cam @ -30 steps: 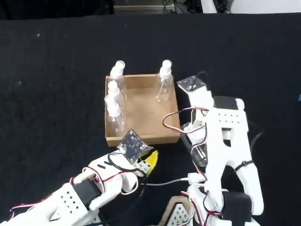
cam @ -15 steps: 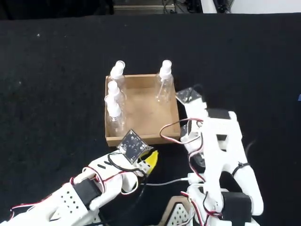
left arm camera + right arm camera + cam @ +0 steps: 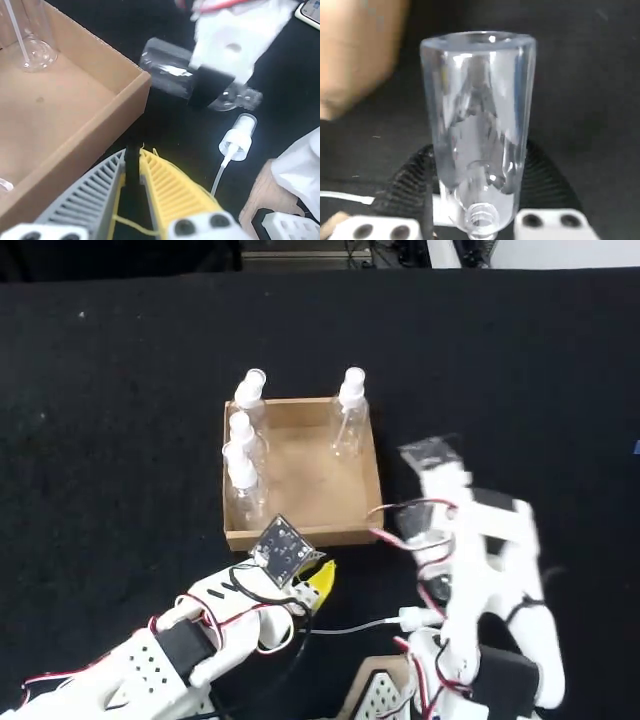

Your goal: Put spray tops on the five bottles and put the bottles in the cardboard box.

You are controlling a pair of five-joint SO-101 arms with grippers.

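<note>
1. Two black ribbed right jaws are clamped on either side of a clear plastic bottle (image 3: 480,125). Its bare threaded neck is toward the wrist and its flat base points away.
2. In the left wrist view the same clear plastic bottle (image 3: 167,75) lies nearly level in that grip, above the table and just beside a corner of the box. It has no spray top on it.
3. The left jaws, one grey and one yellow, are drawn together to a thin slit with nothing between them. They sit low over the table, just in front of the box's near wall.
4. A loose white spray top (image 3: 236,144) with a thin dip tube lies on the table between the two arms, near the held bottle but apart from it. In the high view the loose white spray top (image 3: 405,619) lies with its tube running toward the left arm.
5. The shallow brown cardboard box (image 3: 300,536) stands upright on the black cloth-covered table (image 3: 120,540).
6. Inside the box, a row of three capped clear bottles (image 3: 241,435) stands along one side wall. A fourth capped clear bottle (image 3: 350,415) stands in the far corner opposite them.
</note>
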